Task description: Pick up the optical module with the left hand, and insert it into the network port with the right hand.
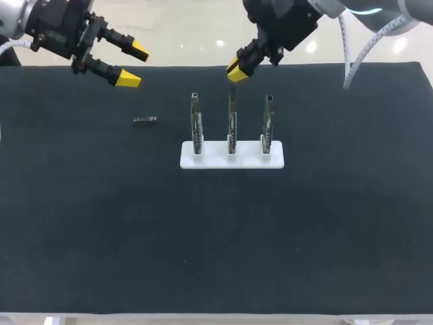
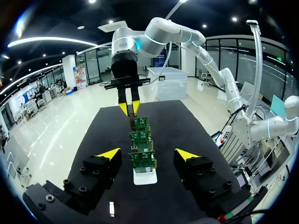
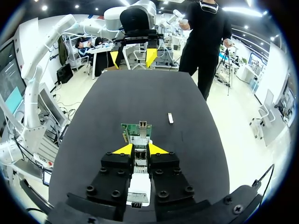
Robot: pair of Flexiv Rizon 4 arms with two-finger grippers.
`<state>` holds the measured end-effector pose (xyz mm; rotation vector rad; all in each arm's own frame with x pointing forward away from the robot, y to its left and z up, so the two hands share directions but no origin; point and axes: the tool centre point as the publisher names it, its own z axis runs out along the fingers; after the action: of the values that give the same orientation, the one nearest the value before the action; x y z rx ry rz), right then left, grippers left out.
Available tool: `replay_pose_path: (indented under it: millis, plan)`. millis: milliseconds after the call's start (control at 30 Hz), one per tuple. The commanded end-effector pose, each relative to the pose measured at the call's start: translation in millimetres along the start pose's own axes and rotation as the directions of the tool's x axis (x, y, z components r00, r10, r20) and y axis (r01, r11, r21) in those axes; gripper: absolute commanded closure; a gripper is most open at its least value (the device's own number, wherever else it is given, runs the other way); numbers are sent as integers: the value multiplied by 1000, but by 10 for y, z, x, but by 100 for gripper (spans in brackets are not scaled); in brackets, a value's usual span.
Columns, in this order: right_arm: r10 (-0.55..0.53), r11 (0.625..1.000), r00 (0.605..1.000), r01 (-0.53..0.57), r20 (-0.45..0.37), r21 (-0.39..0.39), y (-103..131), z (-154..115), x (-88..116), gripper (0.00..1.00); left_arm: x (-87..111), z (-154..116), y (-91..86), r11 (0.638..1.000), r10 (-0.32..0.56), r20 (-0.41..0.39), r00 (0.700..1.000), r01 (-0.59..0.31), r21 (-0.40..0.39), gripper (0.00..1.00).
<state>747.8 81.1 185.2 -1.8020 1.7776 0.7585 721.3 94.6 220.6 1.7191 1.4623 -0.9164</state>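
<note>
The optical module (image 1: pixel 145 120), a small dark metal bar, lies flat on the black table left of the boards; the wrist views show it too (image 2: pixel 111 208) (image 3: pixel 170 118). Three upright circuit boards with ports on top stand in a white base (image 1: pixel 216 161): left (image 1: pixel 196 125), middle (image 1: pixel 232 125), right (image 1: pixel 268 125). My left gripper (image 1: pixel 133 64) hangs wide open and empty above the far left, behind the module. My right gripper (image 1: pixel 237 70) hovers just over the middle board's top, its tips (image 3: pixel 140 150) a narrow gap apart. Something thin and dark shows gripped between them.
A black cloth (image 1: pixel 216 237) covers the whole table. Its far edge runs just behind both grippers. From the left gripper (image 2: pixel 148 154) the three boards stand in a row, with the right gripper (image 2: pixel 129 108) beyond them.
</note>
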Motion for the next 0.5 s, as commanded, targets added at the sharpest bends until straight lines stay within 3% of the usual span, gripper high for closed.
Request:
replay_pose_path:
  millis: [33, 500]
  plan:
    - [1, 1000, 1000, -1, -5, 4, 16, 4, -7, 100, -5, 1, 6, 1000, -1, -3, 1000, 1, 1, 0]
    - [4, 1000, 1000, -4, -4, 3, 29, 2, 5, 100, -5, 1, 6, 1000, -1, -3, 1000, 1, 1, 0]
